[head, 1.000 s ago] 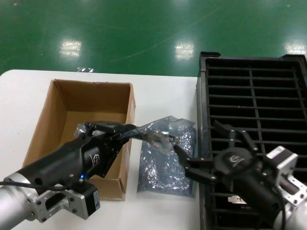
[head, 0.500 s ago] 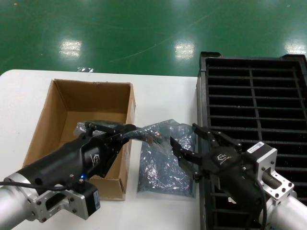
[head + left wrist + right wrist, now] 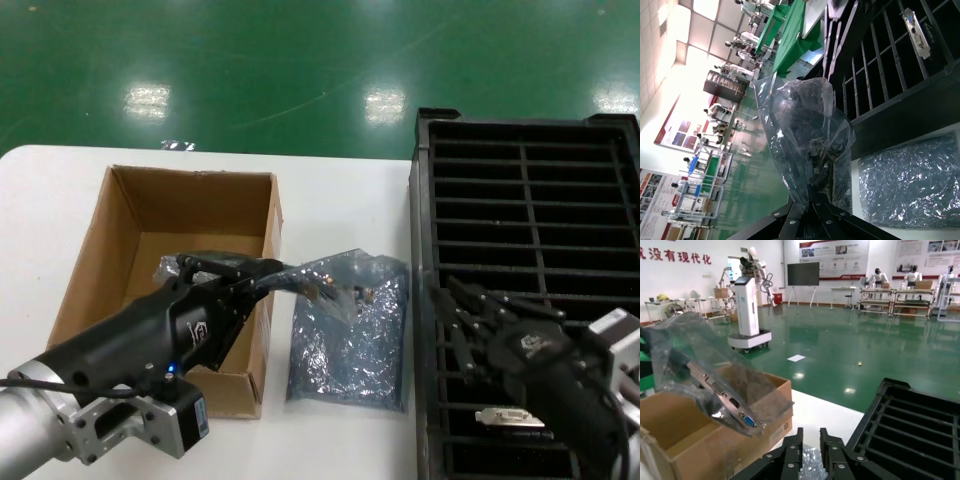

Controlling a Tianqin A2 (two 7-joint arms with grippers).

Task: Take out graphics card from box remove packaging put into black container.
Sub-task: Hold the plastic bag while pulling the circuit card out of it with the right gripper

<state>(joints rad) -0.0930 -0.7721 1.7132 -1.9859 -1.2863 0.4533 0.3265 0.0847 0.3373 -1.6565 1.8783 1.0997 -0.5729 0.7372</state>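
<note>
My left gripper reaches over the brown box and is shut on the crinkled translucent packaging, holding it in the air between box and black container. The graphics card is still inside the bag. In the right wrist view its silver bracket with a blue port shows through the packaging. In the left wrist view my left gripper pinches the bag at its lower edge. My right gripper is nearly closed and empty over the container's left edge, apart from the bag.
A flatter bluish-grey bag lies on the white table under the held bag. Another card with a silver bracket stands in a near slot of the container. The box's near wall is beside my left gripper.
My right gripper has drawn back from the held bag to the right, over the container's edge, and its fingers stand closer together. The left arm and the bag have not moved.
</note>
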